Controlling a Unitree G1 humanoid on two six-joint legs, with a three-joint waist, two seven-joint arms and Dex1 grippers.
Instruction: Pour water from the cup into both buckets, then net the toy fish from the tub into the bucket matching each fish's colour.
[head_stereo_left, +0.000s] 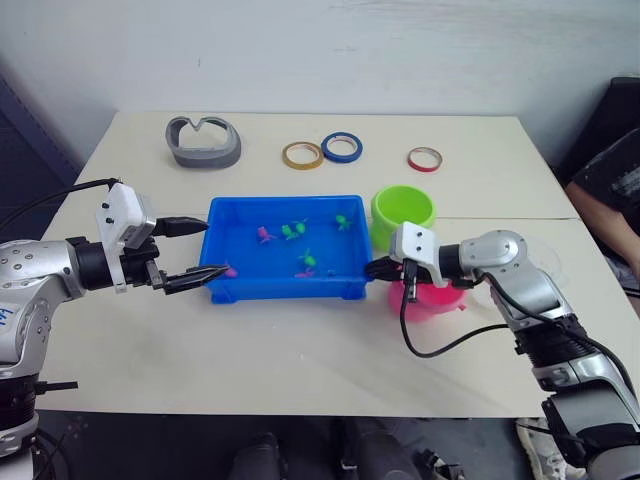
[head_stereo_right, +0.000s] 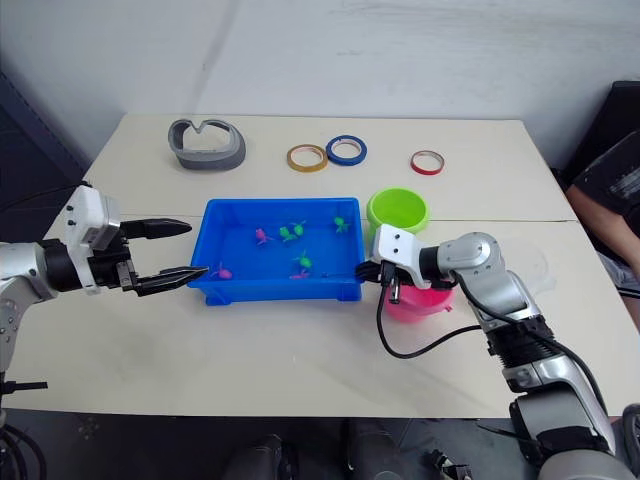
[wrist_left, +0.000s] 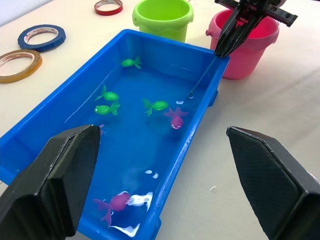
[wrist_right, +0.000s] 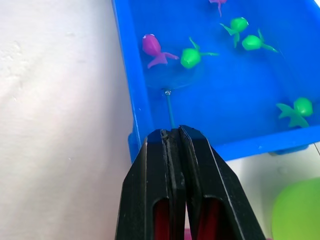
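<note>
My right gripper (wrist_right: 174, 142) is pinched together on the thin dark handle of the net (wrist_right: 170, 107), just outside the tub's right end wall. The handle runs straight out from my fingertips, over the rim and down into the water, so its long axis points leftward into the tub (head_stereo_left: 215, 225) at the middle of the frame. The hoop itself is hard to make out; in the right wrist view I see only a faint ring in the water just below a pink fish (wrist_right: 151, 47) and a green fish (wrist_right: 190, 57). Those two lie just past the handle's tip, almost in line with it, so I judge a short push forward along the handle's axis is what the next scoop turns on.

My left gripper (head_stereo_right: 170, 250) hangs at the tub's left end, its fingers spread wide and holding nothing, the lower fingertip close to the rim near another pink fish (wrist_left: 116, 202). The right arm is the nearer one to the catch.

The pink bucket (wrist_left: 260, 47) stands directly under my right wrist, just right of the tub, and the green bucket (head_stereo_left: 403, 212) just behind it, toward the upper right of the tub. Several more green fish (wrist_left: 107, 102) float mid-tub.
</note>
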